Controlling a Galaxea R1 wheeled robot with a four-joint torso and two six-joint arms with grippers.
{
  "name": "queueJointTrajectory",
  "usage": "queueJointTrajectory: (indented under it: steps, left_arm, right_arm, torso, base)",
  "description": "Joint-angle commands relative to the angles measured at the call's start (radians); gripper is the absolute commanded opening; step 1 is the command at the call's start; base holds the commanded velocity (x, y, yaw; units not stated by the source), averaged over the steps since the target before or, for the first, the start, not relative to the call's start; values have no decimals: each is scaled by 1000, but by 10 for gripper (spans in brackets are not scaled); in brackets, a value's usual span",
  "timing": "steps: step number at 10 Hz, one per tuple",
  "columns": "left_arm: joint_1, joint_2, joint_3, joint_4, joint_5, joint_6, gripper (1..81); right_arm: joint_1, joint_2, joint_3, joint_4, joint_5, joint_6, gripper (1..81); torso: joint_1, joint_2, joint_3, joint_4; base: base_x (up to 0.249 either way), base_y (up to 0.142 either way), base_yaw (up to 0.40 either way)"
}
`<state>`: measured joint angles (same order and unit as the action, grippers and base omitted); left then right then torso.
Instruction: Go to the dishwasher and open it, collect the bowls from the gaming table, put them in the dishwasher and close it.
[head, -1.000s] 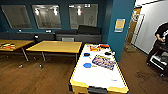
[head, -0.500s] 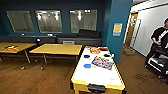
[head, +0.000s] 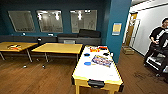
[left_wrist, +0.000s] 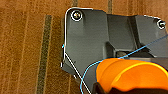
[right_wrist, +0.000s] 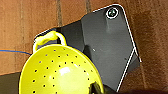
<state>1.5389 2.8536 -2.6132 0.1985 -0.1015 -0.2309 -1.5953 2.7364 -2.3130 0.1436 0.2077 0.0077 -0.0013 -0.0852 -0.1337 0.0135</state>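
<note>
The gaming table (head: 98, 71) stands ahead with blue (head: 87, 63) and black bowls (head: 86, 54) on its white worktop. Approach squarely, stopping within reach. Left end effector carries an orange bowl (left_wrist: 132, 75), right a yellow colander (right_wrist: 60, 72); finger opening can't be told.

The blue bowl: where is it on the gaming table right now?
In the head view the blue bowl lies on the white-topped gaming table, near its left edge, beside the colourful printed sheet and nearer the camera than a black bowl.
</note>
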Motion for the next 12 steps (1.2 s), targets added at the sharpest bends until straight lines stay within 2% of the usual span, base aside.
queueJointTrajectory:
  steps: [1, 8, 12]
  left_arm:
    - [-38, -14, -4, 12, 51, 10, 10]
    - [-36, -12, -5, 12, 49, 13, 10]
    - [-36, -8, -11, 12, 49, 13, 10]
  right_arm:
    - [40, -16, 6, -22, -56, -3, 10]
    - [40, 15, -38, -22, -57, -3, 10]
    - [40, 16, -41, -22, -57, -3, 10]
  torso:
    - [1, 0, 0, 0]
    - [1, 0, 0, 0]
    - [1, -2, 1, 0]
  base:
    - [-153, 0, 0]
    - [-155, 0, 0]
    - [0, 0, 0]
